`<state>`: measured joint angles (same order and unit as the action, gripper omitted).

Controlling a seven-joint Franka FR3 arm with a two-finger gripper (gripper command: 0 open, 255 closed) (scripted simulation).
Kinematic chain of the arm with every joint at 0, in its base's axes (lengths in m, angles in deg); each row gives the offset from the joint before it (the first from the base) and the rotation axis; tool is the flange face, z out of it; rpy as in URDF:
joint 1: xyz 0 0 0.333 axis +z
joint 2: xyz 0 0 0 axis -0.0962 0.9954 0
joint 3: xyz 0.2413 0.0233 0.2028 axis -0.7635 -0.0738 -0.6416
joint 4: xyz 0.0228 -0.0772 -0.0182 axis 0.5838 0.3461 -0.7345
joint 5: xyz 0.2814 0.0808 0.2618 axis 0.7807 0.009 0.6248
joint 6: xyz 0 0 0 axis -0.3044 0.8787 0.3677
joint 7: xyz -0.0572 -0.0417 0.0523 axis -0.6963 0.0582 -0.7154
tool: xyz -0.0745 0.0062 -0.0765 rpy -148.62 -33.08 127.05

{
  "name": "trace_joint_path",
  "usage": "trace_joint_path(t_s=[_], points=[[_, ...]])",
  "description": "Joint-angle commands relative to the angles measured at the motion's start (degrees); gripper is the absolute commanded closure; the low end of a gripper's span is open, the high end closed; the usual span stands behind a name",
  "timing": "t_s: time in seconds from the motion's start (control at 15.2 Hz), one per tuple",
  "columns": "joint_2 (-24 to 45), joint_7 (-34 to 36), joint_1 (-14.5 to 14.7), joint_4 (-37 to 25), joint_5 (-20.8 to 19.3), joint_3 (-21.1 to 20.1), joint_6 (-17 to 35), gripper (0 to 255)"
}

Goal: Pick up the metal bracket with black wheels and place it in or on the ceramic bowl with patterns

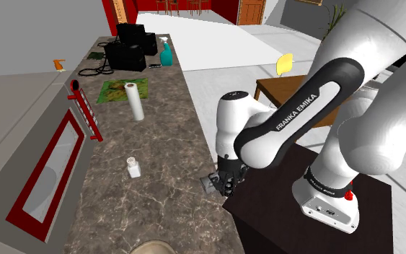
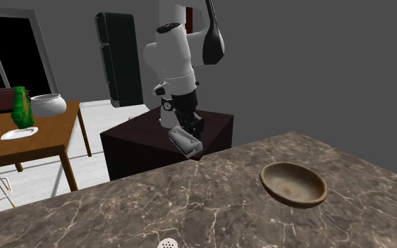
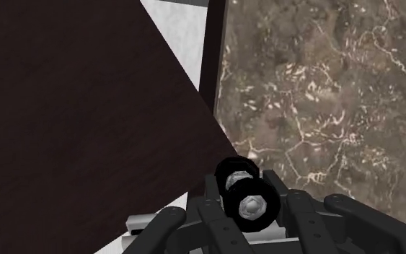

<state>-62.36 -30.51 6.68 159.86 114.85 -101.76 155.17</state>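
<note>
A grey metal bracket with black wheels [image 2: 187, 141] hangs tilted in my gripper [image 2: 186, 129], just above the near edge of the marble counter [image 2: 211, 204] where it meets the dark stand [image 2: 137, 141]. In the wrist view its two black wheels [image 3: 249, 195] sit between my fingers [image 3: 166, 225], which clasp the bracket; the gripper [image 3: 248, 220] is shut on it. The shoulder view has the bracket [image 1: 211, 183] under the gripper [image 1: 227, 180] at the counter's right edge. The brown bowl [image 2: 293, 184] rests on the counter, apart from the gripper; its rim [image 1: 154, 247] peeks in at the shoulder view's bottom.
On the counter lie a white paper roll [image 1: 134, 101], a small white bottle [image 1: 133, 167], a green mat [image 1: 124, 90], a teal spray bottle [image 1: 166, 54] and black boxes [image 1: 133, 47]. A red-framed oven [image 1: 50, 173] adjoins it. A wooden table [image 2: 41, 130] stands beyond the stand.
</note>
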Motion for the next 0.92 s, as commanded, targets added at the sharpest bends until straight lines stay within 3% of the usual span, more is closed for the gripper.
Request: trace_joint_path(t_s=[0.0,0.53,0.86], points=[[-2.6,0.5,0.0,-0.2,-0.4,0.3,-2.8,255],[-10.1,2.0,0.1,-1.2,-1.7,1.6,-11.3,255],[-2.0,10.4,1.0,-8.5,-3.2,-4.2,-8.3,255]])
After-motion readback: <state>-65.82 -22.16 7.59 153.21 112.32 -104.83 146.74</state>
